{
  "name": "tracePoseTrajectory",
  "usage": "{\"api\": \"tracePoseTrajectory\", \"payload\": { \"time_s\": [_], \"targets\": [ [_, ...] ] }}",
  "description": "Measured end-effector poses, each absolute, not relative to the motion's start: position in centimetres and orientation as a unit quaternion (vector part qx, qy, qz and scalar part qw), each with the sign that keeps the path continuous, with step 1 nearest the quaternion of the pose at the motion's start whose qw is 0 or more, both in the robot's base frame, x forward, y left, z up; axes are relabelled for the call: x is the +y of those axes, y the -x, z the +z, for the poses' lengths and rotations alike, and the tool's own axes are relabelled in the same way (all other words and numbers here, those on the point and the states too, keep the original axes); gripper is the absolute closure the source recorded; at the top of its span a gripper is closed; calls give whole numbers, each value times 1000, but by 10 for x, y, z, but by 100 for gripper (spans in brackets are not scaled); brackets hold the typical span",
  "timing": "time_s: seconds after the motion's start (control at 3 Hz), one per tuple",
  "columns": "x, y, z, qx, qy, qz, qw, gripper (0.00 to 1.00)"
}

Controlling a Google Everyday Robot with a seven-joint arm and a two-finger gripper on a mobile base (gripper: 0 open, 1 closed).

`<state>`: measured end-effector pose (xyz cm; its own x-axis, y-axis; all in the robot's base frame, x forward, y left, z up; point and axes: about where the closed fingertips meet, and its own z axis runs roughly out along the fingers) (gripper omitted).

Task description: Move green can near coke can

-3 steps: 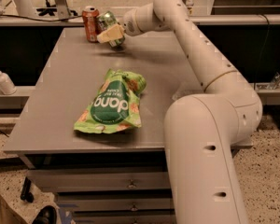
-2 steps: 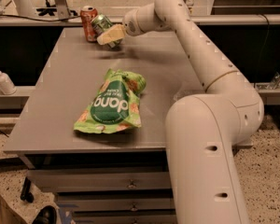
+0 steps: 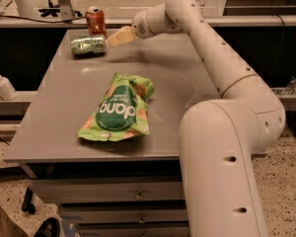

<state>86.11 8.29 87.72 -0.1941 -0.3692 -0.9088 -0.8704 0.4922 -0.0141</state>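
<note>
The green can (image 3: 88,45) lies on its side at the far left of the grey table (image 3: 187,83), silver end to the right. The coke can (image 3: 95,20) stands upright just behind it, close by. My gripper (image 3: 117,36) hovers just right of the green can, its beige fingers (image 3: 121,35) pointing left at it. The gripper is open and holds nothing; the can rests on the table apart from it.
A flat green "dang" snack bag (image 3: 118,109) lies in the middle of the table. My arm (image 3: 212,53) spans the table's right side. A white bottle (image 3: 3,85) stands on a ledge to the left. Drawers (image 3: 138,195) sit under the front edge.
The green can stood tilted at my open gripper beside the coke can. Now it lies on its side on the table in front of the coke can.
</note>
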Motion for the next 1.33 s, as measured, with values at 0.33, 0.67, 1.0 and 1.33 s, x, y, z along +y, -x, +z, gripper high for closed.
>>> {"api": "tracePoseTrajectory", "payload": {
  "time_s": [0.33,0.67,1.0,1.33],
  "targets": [
    [78,-860,876,728,424,264,469,0],
    [71,-859,876,731,421,259,469,0],
    [49,-860,889,732,414,248,482,0],
    [16,-858,918,726,408,232,502,0]
  ]
}}
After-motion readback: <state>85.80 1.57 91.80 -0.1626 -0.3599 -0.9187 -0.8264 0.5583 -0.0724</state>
